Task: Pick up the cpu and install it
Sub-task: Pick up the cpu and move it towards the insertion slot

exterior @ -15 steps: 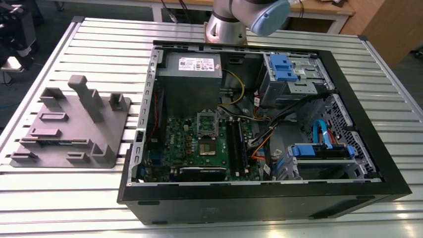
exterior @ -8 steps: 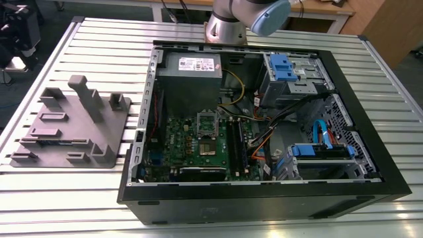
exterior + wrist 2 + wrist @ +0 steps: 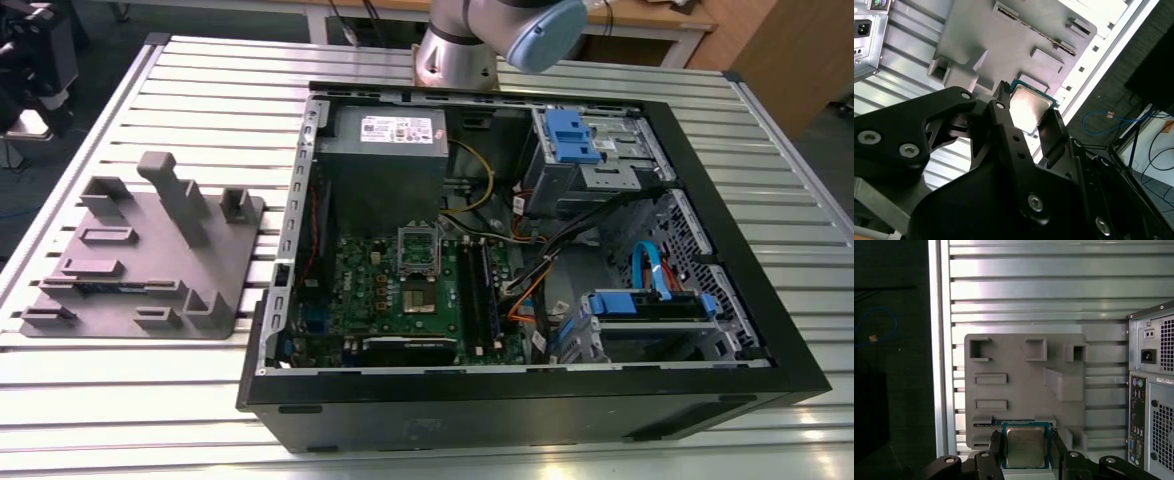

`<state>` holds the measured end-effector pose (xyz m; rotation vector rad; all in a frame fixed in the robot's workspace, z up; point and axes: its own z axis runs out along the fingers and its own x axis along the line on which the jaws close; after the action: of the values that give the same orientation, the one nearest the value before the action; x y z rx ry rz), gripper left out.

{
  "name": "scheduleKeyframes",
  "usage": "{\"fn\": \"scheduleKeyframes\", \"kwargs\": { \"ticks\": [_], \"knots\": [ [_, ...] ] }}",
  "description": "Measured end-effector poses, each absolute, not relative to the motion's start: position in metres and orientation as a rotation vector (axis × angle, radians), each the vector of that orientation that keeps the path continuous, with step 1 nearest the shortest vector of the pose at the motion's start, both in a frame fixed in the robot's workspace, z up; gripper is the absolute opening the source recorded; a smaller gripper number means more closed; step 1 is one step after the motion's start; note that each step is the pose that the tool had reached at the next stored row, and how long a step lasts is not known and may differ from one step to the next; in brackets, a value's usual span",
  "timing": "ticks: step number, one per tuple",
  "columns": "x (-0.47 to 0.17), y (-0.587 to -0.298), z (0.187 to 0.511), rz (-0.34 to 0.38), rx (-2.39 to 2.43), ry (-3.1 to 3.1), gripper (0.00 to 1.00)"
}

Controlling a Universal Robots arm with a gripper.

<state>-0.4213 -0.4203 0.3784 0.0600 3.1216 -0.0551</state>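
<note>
In both wrist views the black gripper (image 3: 1025, 454) (image 3: 1028, 111) is closed partway on the cpu (image 3: 1025, 444) (image 3: 1030, 104). One of the fingers (image 3: 995, 449) presses each of two opposite edges, and the silver top faces the camera. The chip hangs clear above a grey fixture plate (image 3: 1019, 360) on the slatted metal table (image 3: 1029, 285). In the exterior view the plate (image 3: 147, 260) lies at left centre. The open computer case (image 3: 747, 330), with its green motherboard (image 3: 387, 300), fills the centre and right.
</note>
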Motion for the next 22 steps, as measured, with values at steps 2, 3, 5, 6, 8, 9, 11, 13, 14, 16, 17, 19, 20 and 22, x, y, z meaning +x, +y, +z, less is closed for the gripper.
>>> {"fn": "scheduleKeyframes", "kwargs": {
  "ticks": [2, 3, 5, 6, 8, 9, 11, 13, 14, 16, 17, 19, 20, 22],
  "knots": [
    [-0.421, -0.42, 0.382, -0.055, 0.06, 3.122, 0.47],
    [-0.421, -0.42, 0.383, -0.055, 0.06, 3.122, 0.47],
    [-0.421, -0.42, 0.384, -0.055, 0.06, 3.121, 0.47],
    [-0.421, -0.42, 0.384, -0.055, 0.06, 3.121, 0.47],
    [-0.42, -0.42, 0.384, -0.055, 0.06, 3.122, 0.47],
    [-0.419, -0.42, 0.384, -0.055, 0.06, 3.122, 0.47],
    [-0.417, -0.42, 0.384, -0.055, 0.06, 3.122, 0.47],
    [-0.413, -0.42, 0.384, -0.055, 0.06, 3.122, 0.47],
    [-0.41, -0.42, 0.384, -0.055, 0.06, 3.122, 0.47],
    [-0.406, -0.42, 0.384, -0.055, 0.06, 3.122, 0.47],
    [-0.404, -0.42, 0.384, -0.055, 0.06, 3.122, 0.47],
    [-0.4, -0.42, 0.384, -0.055, 0.06, 3.122, 0.47],
    [-0.398, -0.42, 0.384, -0.055, 0.06, 3.122, 0.47],
    [-0.393, -0.42, 0.384, -0.055, 0.06, 3.122, 0.47]
  ]
}}
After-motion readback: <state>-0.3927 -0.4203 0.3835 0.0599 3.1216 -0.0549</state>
